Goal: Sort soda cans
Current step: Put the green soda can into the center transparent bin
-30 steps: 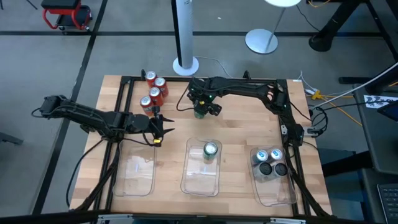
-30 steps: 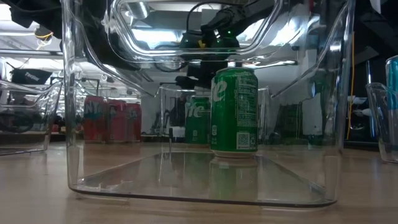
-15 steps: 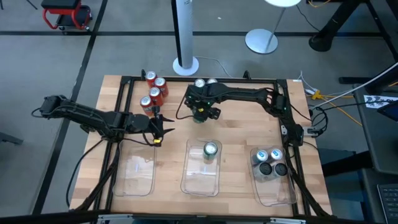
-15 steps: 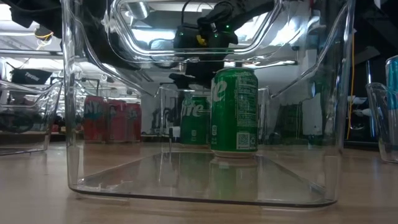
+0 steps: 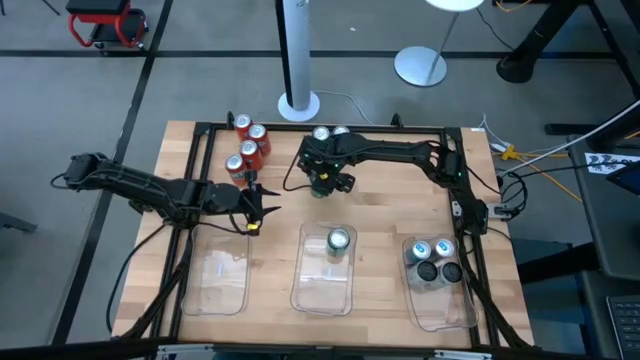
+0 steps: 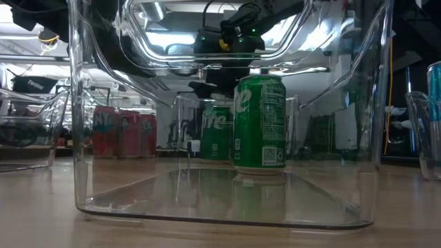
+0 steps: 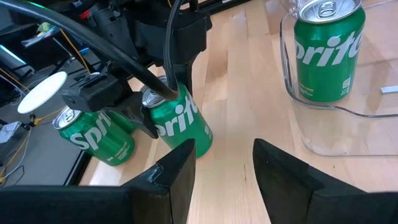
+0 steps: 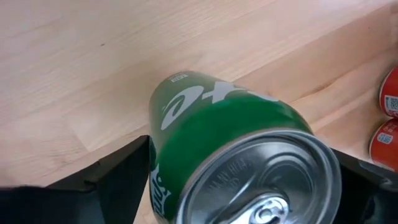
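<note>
Right now the right tool (image 5: 322, 181) is down over a green Sprite can (image 8: 230, 149) at the far middle of the wooden surface (image 5: 390, 200), fingers just closing in on both sides of it. The left wrist view shows that can (image 7: 180, 121) still standing upright on the surface. Just behind the right tool stand two more green cans (image 5: 330, 133), near the far edge. In front of it, toward the near side, one green Sprite can (image 5: 339, 240) stands upright in the middle clear tray (image 5: 322, 290).

Left tool (image 5: 262, 205) hangs over the surface left of the right one, fingers (image 7: 177, 168) spread apart, nothing between them. Four red cans (image 5: 247, 148) cluster just beyond it at the far left. The left clear tray (image 5: 215, 290) sits on its near side with no cans in it.

Right clear tray (image 5: 440, 305), well to the right tool's near right, holds four cans (image 5: 434, 260): two with silver-blue tops, two dark.
</note>
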Tool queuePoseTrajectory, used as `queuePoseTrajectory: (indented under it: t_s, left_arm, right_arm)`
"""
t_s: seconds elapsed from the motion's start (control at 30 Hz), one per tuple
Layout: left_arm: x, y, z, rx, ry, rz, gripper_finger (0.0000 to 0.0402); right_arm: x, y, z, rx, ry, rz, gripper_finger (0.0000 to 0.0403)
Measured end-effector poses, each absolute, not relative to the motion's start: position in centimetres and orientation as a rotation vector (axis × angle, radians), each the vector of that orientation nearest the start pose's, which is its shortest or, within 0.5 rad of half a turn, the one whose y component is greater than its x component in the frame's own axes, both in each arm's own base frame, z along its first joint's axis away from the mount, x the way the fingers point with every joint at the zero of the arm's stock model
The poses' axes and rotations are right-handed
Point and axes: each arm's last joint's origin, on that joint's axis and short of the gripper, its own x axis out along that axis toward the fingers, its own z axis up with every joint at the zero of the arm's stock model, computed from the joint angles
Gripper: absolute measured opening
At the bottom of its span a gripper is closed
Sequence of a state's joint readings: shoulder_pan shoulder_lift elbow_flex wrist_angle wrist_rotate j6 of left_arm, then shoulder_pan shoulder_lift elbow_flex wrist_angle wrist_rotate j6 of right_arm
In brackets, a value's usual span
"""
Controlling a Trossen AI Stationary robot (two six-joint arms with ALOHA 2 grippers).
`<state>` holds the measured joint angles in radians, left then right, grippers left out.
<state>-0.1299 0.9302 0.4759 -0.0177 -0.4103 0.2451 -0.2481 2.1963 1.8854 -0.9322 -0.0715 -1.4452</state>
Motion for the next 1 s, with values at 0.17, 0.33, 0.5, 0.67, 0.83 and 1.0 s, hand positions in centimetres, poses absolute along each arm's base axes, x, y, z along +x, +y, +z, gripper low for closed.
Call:
queuePoseTrajectory:
  t_s: [0.17,0.33,0.5,0.67,0.83,1.0]
  left_arm:
    - [19.3,-1.4,21.9,0.366,0.489,0.218,0.0153]
    - [19.3,-1.4,21.9,0.366,0.489,0.218,0.0153]
    - [19.3,-1.4,21.9,0.366,0.49,0.218,0.0153]
    - [19.3,-1.4,21.9,0.366,0.49,0.218,0.0153]
    - [19.3,-1.4,21.9,0.367,0.49,0.218,0.0153]
    - [19.2,-1.4,21.9,0.367,0.491,0.218,0.0153]
  right_arm:
    - [44.4,-11.0,20.8,-1.049,1.081,0.738,0.0328]
    - [44.3,-11.0,20.8,-1.047,1.083,0.738,0.0325]
    - [44.0,-10.9,21.5,-1.041,1.08,0.725,0.0325]
    - [43.3,-10.7,22.9,-1.025,1.081,0.707,0.032]
    - [42.6,-10.0,25.0,-1.023,1.065,0.681,0.0319]
    - [41.9,-8.4,27.0,-1.028,1.05,0.66,0.0319]
